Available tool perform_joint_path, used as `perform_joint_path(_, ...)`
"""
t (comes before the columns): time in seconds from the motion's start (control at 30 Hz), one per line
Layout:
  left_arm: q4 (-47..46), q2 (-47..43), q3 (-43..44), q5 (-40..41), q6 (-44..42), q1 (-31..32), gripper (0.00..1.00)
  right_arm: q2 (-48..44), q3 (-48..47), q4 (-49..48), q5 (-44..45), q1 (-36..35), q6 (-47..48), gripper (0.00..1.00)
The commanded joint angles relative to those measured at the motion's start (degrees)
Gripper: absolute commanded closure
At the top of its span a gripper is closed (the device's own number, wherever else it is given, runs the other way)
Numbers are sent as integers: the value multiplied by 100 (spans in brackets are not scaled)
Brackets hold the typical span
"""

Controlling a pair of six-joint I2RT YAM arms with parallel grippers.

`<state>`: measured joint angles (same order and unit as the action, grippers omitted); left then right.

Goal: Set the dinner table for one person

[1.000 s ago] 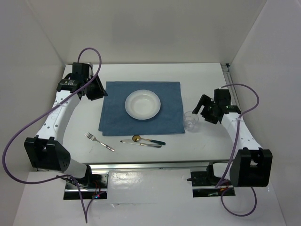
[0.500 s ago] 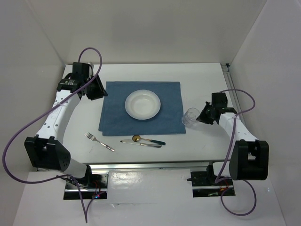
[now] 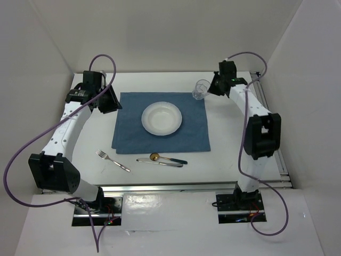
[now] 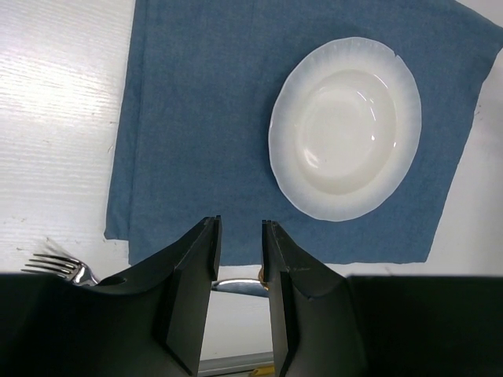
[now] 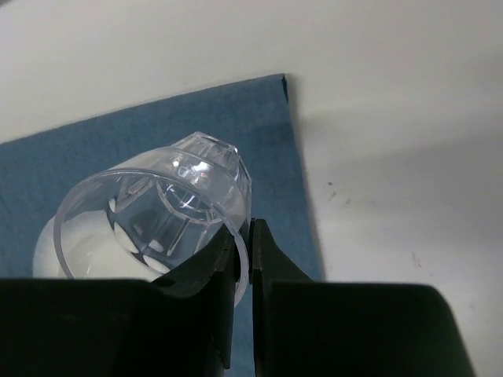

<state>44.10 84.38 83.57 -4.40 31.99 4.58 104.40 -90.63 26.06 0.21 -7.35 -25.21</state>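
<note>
A: Right gripper (image 5: 250, 236) pinching rim of clear faceted tumbler (image 5: 157, 212), tilted over blue cloth placemat (image 3: 130, 122) corner. Left gripper (image 4: 240, 236) fingers apart, empty.
B: Probably light, slick, breakable; rim pinch marginal. Flat white dinner table (image 3: 229, 154) beneath: rigid, smooth.

Purple cables (image 3: 100, 55), white walls (image 3: 170, 37)

We see large flat white rectangular surface (image 3: 226, 154), smooth, matte, lying level, filling middle of overhead view. We note metal rail (image 3: 170, 188) along near edge, second rail (image 3: 284, 173) along right edge. Faint streaks show close up.
</note>
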Motion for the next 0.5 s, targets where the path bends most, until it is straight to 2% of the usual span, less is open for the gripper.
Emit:
perform_joint_path(0.0,-15,-167,-86,98,115,-18,55,782,-735,302,-38,-248,8,100)
perform_joint_path(0.13,-15,-220,-210,150,115,-18,55,1468,-1666,566,-38,-302,-54,100)
perform_joint_path(0.47,38,-220,-280,150,167,-18,55,2321,-2397,971,295,-407,-116,100)
